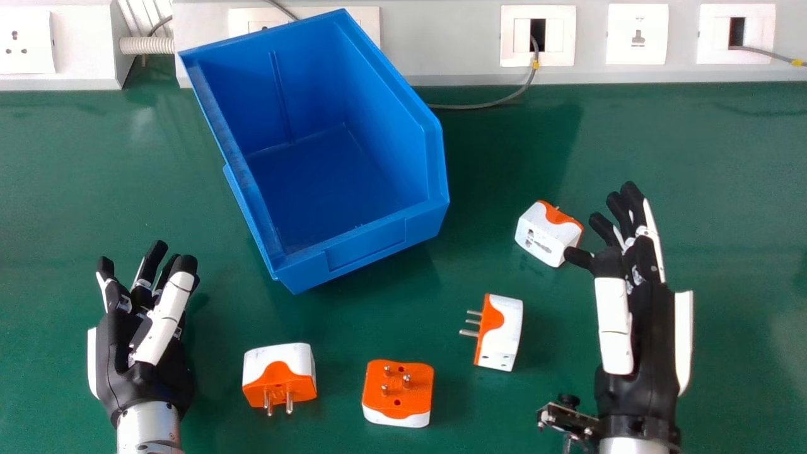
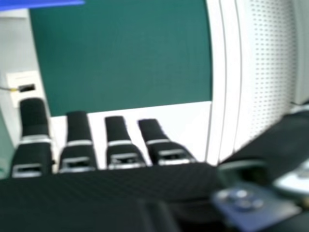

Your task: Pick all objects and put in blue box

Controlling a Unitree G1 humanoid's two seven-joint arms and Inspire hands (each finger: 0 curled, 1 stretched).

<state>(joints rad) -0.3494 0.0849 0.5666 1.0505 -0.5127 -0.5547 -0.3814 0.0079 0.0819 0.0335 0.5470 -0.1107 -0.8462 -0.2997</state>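
Left hand [image 1: 142, 378] and right hand [image 1: 649, 347] flanked the box [image 1: 365, 250], fingers spread; the plug [image 1: 543, 234] farthest right looked light, hard, best pinched by its sides.

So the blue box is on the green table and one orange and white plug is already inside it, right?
Not quite. The blue box is on the green table, but no plug is inside it; the head view shows it empty.

Left hand [image 1: 120, 366], eight o'clock, and right hand [image 1: 652, 328], four o'clock: black, white-plated; silver forearm [image 1: 148, 425] below the left; metal bracket [image 1: 570, 419], black knob [image 1: 568, 400] at the right wrist's nine o'clock.
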